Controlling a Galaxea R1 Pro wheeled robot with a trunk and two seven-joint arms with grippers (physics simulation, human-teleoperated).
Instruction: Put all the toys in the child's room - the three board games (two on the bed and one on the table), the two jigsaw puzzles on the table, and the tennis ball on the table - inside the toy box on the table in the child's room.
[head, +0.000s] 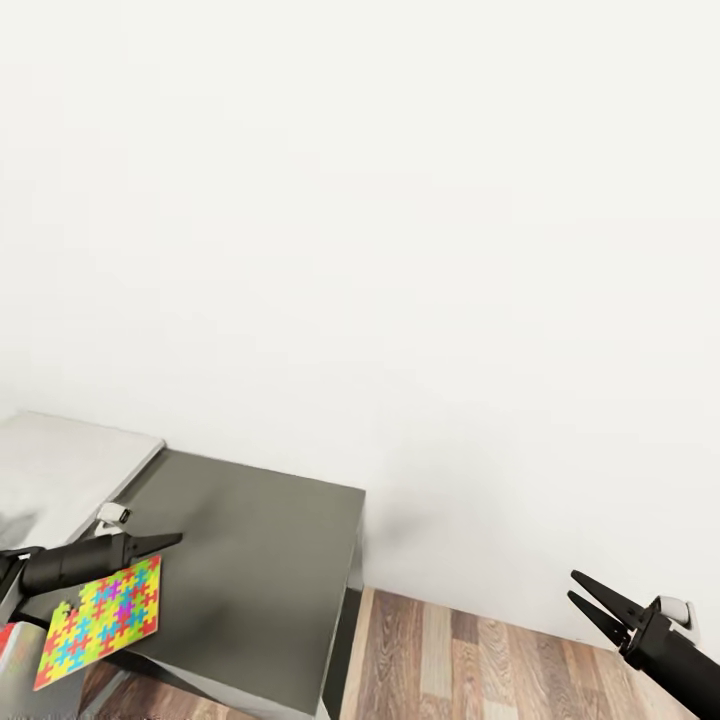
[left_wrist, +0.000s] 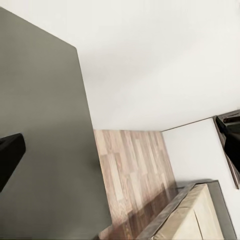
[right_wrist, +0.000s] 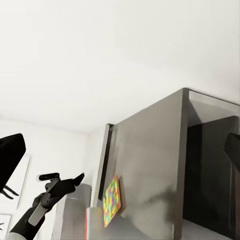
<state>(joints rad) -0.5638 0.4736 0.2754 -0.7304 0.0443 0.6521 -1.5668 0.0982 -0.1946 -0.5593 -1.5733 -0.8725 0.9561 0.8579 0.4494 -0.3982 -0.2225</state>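
Puzzle (head: 100, 620) is hanging over the dark table (head: 270, 570) edge, not clamped in the left gripper (head: 165, 543); carrying it to the toy box is coming next. Right gripper (head: 590, 600) is idling, jaws apart.

Bright, even light; soft shadows

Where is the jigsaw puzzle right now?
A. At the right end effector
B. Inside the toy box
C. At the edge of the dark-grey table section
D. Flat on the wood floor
C: the puzzle sits at the edge of the dark-grey table section.
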